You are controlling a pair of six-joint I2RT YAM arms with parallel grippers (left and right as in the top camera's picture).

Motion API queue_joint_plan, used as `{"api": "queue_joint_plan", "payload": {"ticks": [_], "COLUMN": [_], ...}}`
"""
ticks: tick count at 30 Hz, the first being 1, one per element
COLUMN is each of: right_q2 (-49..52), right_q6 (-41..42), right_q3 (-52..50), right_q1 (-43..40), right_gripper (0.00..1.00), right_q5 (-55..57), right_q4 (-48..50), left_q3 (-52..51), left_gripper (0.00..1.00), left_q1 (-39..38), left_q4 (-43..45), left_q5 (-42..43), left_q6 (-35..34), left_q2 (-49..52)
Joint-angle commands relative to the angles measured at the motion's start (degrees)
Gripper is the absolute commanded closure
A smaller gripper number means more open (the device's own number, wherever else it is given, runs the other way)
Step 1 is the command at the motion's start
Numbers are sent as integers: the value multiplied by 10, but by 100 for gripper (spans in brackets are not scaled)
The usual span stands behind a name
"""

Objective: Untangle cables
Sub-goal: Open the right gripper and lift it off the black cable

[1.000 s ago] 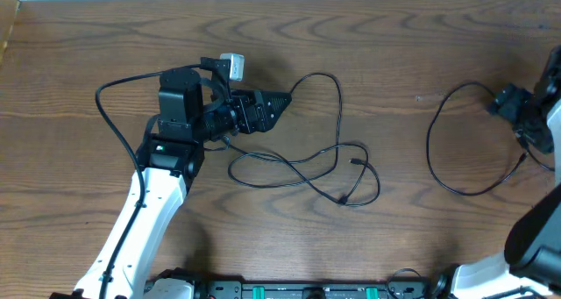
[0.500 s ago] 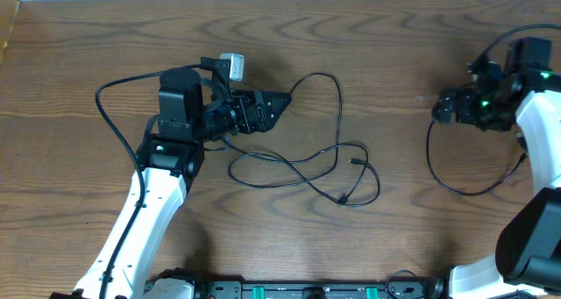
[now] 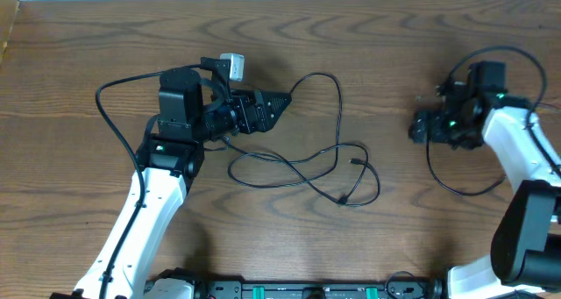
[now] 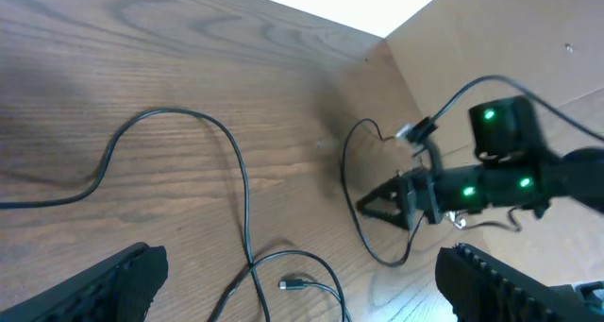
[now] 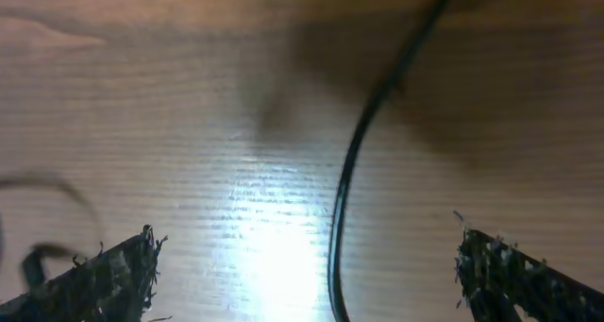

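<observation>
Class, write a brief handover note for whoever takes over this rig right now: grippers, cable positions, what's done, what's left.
The left gripper is open and empty, beside the upper end of the centre tangle.
The right gripper is open over the right cable, not gripping it.
Done: the right cable lies apart as one loop.
Left: the centre tangle crosses itself; separate its strands.
</observation>
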Motion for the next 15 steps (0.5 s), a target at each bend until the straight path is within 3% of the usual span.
{"api": "queue_joint_plan", "payload": {"ticks": [1,10,12,15], "right_q2": [-2,-2,-2,-2], "right_q6": [19,6,5,5], "right_q3": [-36,-116,-129,-138], "right_q1": [12,24,24,24], "right_gripper": [1,4,16,61], "right_q5": [31,80,80,80], "right_q4": [26,103,116,132], "left_q3": [6,6,6,6], "left_gripper": [4,4,4,4], "left_q1": [-2,-2,-2,-2], "left_q4": [0,0,0,0], "left_q5": [-3,-3,-3,-3], "left_q6": [8,7,8,8], "left_q2": [0,0,0,0]}}
